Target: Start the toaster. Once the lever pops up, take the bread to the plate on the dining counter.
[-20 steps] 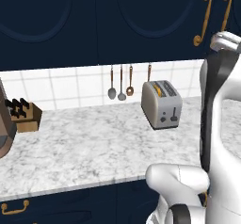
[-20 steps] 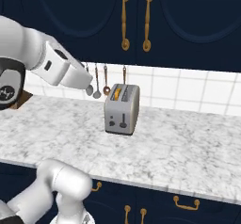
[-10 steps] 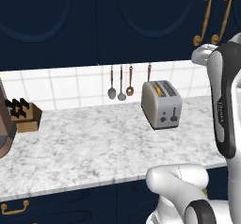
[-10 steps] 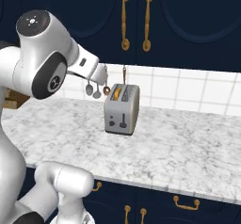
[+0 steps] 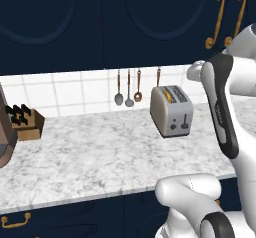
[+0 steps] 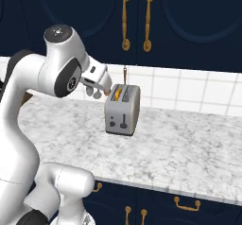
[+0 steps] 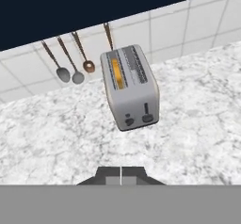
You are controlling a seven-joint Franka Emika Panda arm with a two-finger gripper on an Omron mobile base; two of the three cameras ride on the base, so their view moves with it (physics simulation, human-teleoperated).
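Observation:
The silver-grey toaster (image 5: 172, 112) (image 6: 122, 109) (image 7: 131, 86) stands on the marble counter near the tiled wall. Its dark lever and knob are on the end that faces me. The bread (image 7: 116, 72) (image 6: 117, 94) shows as an orange-tan strip in one top slot. My gripper (image 7: 121, 173) (image 6: 104, 84) is shut with nothing in it. It hangs in the air above and short of the toaster, to the toaster's left in the right base view, and points down at it. The plate and the dining counter are out of view.
Several spoons (image 7: 75, 72) (image 5: 128, 99) hang on the white tiled wall beside the toaster. A wooden knife block (image 5: 27, 123) stands at the counter's far left. Navy cabinets with gold handles (image 6: 137, 18) hang overhead. The marble counter (image 5: 100, 157) runs wide in front.
The arm has swung up and round, and its hand has come in toward the toaster. The toaster and the bread have not moved. The gripper has stayed shut.

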